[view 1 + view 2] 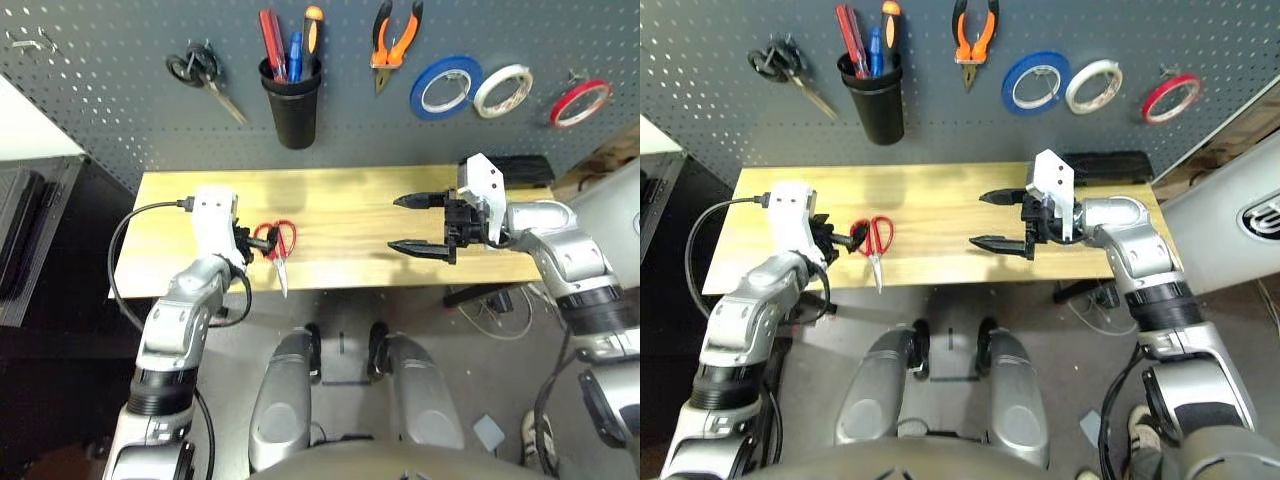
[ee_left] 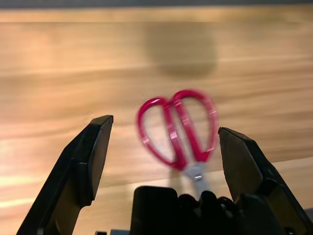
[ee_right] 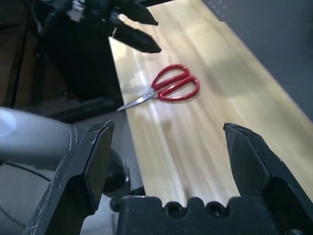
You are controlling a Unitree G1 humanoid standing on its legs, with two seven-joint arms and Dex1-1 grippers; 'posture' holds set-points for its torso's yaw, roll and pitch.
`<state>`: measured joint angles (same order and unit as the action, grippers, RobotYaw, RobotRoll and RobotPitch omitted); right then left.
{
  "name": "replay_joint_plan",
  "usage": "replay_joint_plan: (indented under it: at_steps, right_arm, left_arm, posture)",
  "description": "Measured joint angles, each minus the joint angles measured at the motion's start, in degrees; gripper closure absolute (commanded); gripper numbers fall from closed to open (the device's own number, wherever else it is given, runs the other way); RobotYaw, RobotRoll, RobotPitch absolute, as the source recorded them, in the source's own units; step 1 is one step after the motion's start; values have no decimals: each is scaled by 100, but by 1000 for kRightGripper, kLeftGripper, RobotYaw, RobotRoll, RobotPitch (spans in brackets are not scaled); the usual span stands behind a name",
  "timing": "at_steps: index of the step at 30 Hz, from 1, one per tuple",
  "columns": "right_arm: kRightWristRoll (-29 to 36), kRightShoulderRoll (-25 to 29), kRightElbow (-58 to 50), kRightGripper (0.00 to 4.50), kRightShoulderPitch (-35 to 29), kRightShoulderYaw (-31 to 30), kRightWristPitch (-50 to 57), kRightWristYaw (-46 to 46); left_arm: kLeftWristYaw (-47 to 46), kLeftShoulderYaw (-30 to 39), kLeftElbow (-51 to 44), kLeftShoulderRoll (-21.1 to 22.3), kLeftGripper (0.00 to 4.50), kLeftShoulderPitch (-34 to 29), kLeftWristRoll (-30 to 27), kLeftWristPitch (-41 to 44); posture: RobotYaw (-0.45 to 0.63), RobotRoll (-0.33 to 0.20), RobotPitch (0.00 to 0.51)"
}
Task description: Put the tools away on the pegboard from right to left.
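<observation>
One pair of red-handled scissors (image 1: 277,247) is lying on the tabletop (image 1: 340,215) just ahead of the left tool (image 1: 262,246), whose fingers are spread wide, empty. Well apart, the right tool (image 1: 412,223) is hovering, gaping, below the pegboard (image 1: 120,70).

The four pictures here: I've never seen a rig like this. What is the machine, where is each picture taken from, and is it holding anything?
It is a two-armed humanoid robot at a wooden table. The two wide pictures come from cameras on its head, looking down; the two close ones come from cameras on its wrists, looking along each hand's black fingers. On the table lie red-handled scissors, blades poking past the near edge. The left hand is open right by their handles; the right hand is open above bare wood. Neither holds anything. Behind, a pegboard already carries pliers, a screwdriver in a cup, and red tape.
</observation>
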<state>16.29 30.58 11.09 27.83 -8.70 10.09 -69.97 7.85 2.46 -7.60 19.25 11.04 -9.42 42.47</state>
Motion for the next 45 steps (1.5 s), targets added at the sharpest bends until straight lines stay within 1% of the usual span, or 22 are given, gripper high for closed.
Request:
replay_joint_plan:
  at_steps: [6,11,18,24,30,37,40,43,44,45]
  right_arm:
    - [-257,-246,76,0,-14,-218,-251,121]
    - [-399,-383,300,0,6,-394,-428,122]
    - [-453,-426,331,0,39,-411,-449,123]
    - [-453,-425,295,0,39,-412,-412,122]
    - [-437,-369,226,0,33,-406,-303,120]
    - [-408,-314,80,0,-3,-399,-205,120]
    - [-373,-272,32,0,-4,-394,-174,121]
    - [-357,-244,18,0,-4,-389,-139,124]
    - [-354,-241,15,0,-4,-386,-131,124]
    - [-352,-238,14,0,-4,-383,-129,125]
  left_arm:
    - [-77,124,929,-72,12,113,197,-622]
    - [-176,163,1528,-248,12,204,297,-995]
    - [-330,321,1953,-407,12,422,300,-1236]
    - [-420,329,2251,-435,12,454,383,-1335]
    - [-476,333,2423,-571,12,484,384,-1416]
    - [-666,421,2995,-680,12,815,410,-1688]
    - [-801,567,3319,-718,578,1020,410,-1869]
    - [-849,602,3537,-730,1700,1134,410,-2035]
    - [-854,602,3571,-734,2049,1138,411,-2087]
    - [-859,602,3600,-734,2511,1142,411,-2127]
  posture:
    - [-50,0,315]
    - [-54,0,328]
    - [-58,0,342]
    - [-73,0,348]
    - [-81,0,353]
    - [-92,0,354]
    - [-92,0,354]
    - [-92,0,354]
    - [-99,0,345]
    - [-95,0,342]
